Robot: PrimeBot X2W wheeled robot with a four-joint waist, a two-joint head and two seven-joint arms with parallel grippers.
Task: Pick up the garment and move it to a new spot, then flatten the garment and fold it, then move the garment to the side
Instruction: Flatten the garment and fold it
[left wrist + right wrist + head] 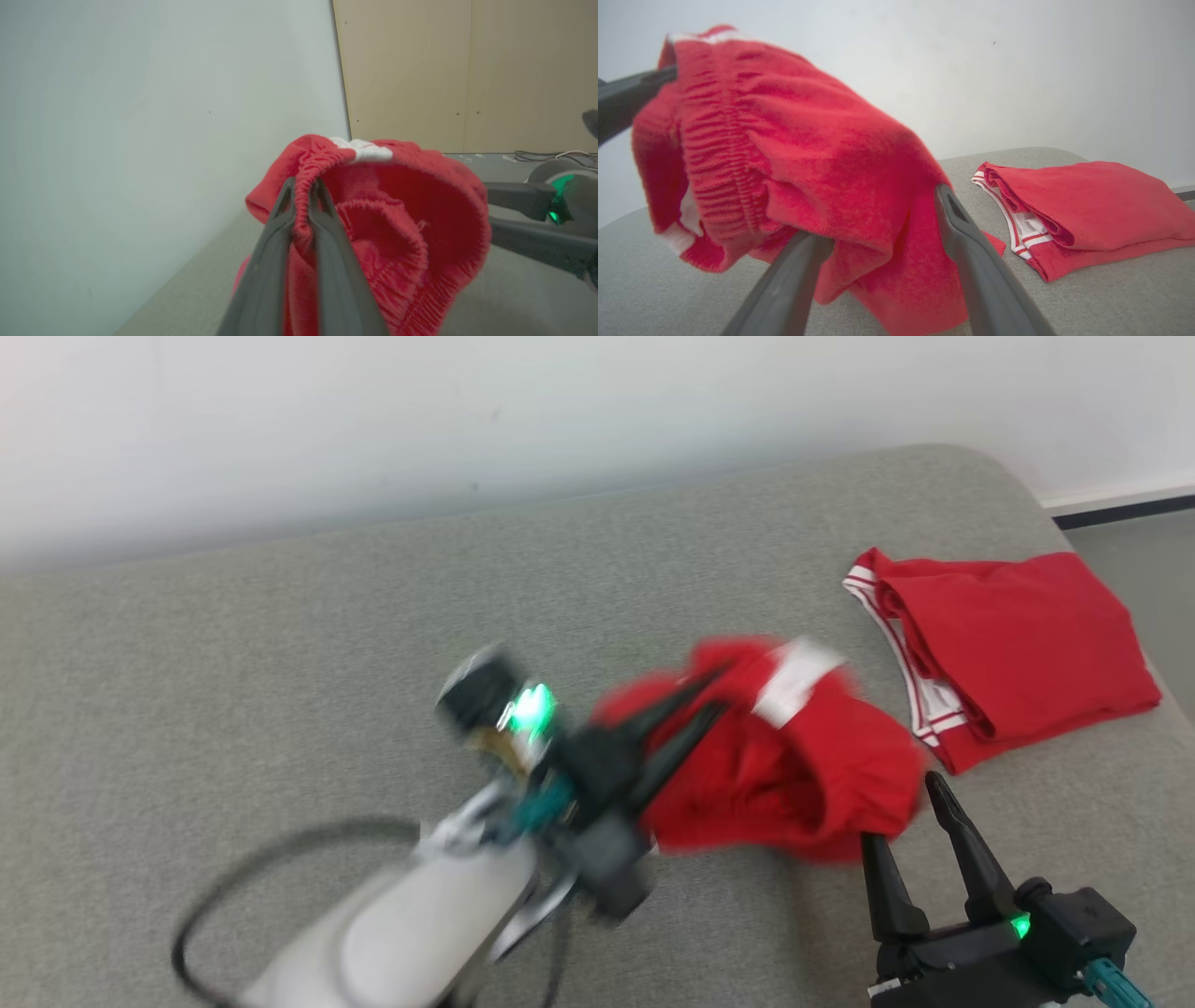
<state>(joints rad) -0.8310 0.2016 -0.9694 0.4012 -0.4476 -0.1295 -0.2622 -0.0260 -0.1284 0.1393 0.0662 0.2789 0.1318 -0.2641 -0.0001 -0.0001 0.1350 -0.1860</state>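
On my left side, my left gripper (721,691) is pressed together on the elastic waistband of the red garment (794,765), pinching that gathered edge between both fingers (327,233). From there the garment hangs bunched over the grey cushion (280,663), a white patch near its top. Just beside its lower right edge, my right gripper (904,810) stands spread wide, gripping nothing. Further right, a folded red piece (1018,625) with white stripes lies flat on the cushion, apart from the garment.
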